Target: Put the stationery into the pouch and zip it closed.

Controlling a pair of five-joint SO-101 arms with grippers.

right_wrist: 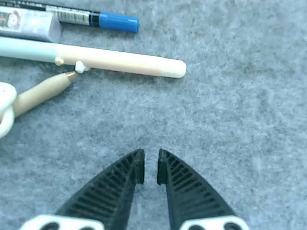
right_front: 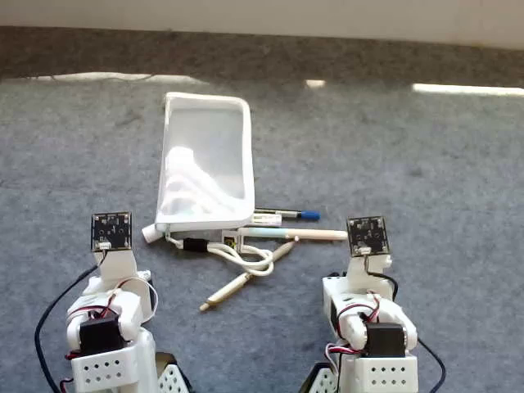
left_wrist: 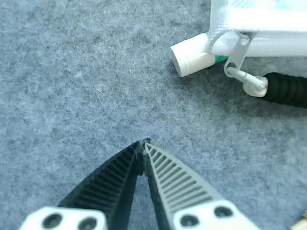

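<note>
The pouch (right_front: 205, 155), white and flat, is laid on the grey table (right_front: 426, 164), and whether its zip is open cannot be told. Its zip pull (left_wrist: 238, 57) is seen at the near corner, hanging beside a white cap (left_wrist: 191, 58) and close to a black ribbed grip (left_wrist: 288, 89). The stationery is bunched outside the pouch, along its near edge. A blue-capped pen (right_wrist: 72, 17) is laid just beside a long cream pen (right_wrist: 96, 57), and a tan pen (right_wrist: 41, 93) is set aslant with its tip close under the cream one. A white cord (right_front: 250, 258) is looped over the tan pen. The left gripper (left_wrist: 143, 146) is held low over bare table, apart from the cap, its jaws pressed together on nothing. The right gripper (right_wrist: 149, 167) is held near the cream pen's end without touching it. Its jaws are parted by a narrow gap, and nothing is held between them.
</note>
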